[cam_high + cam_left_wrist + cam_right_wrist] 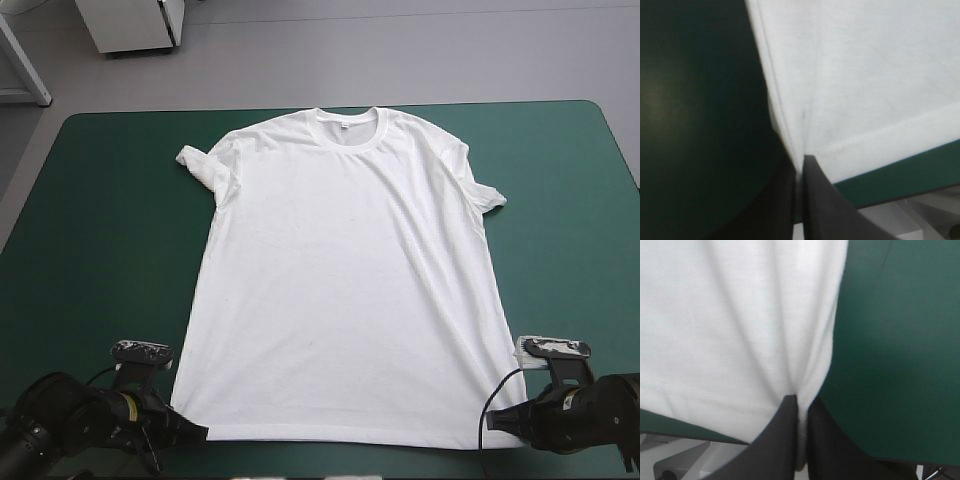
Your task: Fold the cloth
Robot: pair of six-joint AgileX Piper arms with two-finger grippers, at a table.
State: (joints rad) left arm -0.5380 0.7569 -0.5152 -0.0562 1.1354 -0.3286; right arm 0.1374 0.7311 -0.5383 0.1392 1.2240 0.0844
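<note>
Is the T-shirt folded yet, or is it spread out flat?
Spread flat: the T-shirt lies open on the teal-green cover, collar toward the far edge, left gripper and right gripper pinching its near hem corners.

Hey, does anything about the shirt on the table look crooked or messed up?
The T-shirt lies flat, but the sleeve on the left arm's side is curled on itself instead of spread out. Creases also fan out where the left gripper and right gripper pinch the hem corners.

Left gripper (800,161) clamped, right gripper (799,401) clamped, both low
</note>
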